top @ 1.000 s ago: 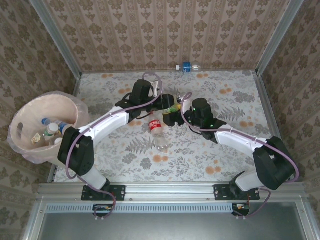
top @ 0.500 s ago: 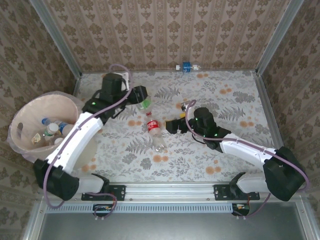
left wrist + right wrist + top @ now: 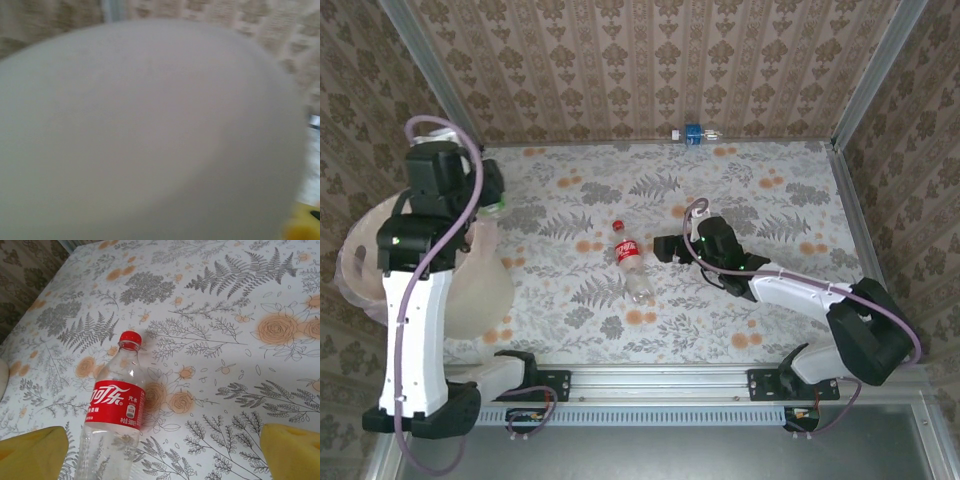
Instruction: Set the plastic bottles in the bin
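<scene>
At the left, the left gripper [image 3: 492, 200] is hovering at the far rim of the bin [image 3: 480, 290], seemingly clenching a green-labelled bottle [image 3: 502, 207]. Letting go too early is risking a bounce off the rim onto the table [image 3: 770, 200]. A second ago it was working mid-table. The red-labelled bottle [image 3: 630, 262] is lying where it lay, and the right gripper [image 3: 665, 247], jaws spread wide just beside it, is risking rolling it aside.

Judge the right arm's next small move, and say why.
Probably ease the open right claw forward and down around the red-labelled bottle: it lies flat on the table just ahead, off-centre between the fingers, not yet gripped.
</scene>
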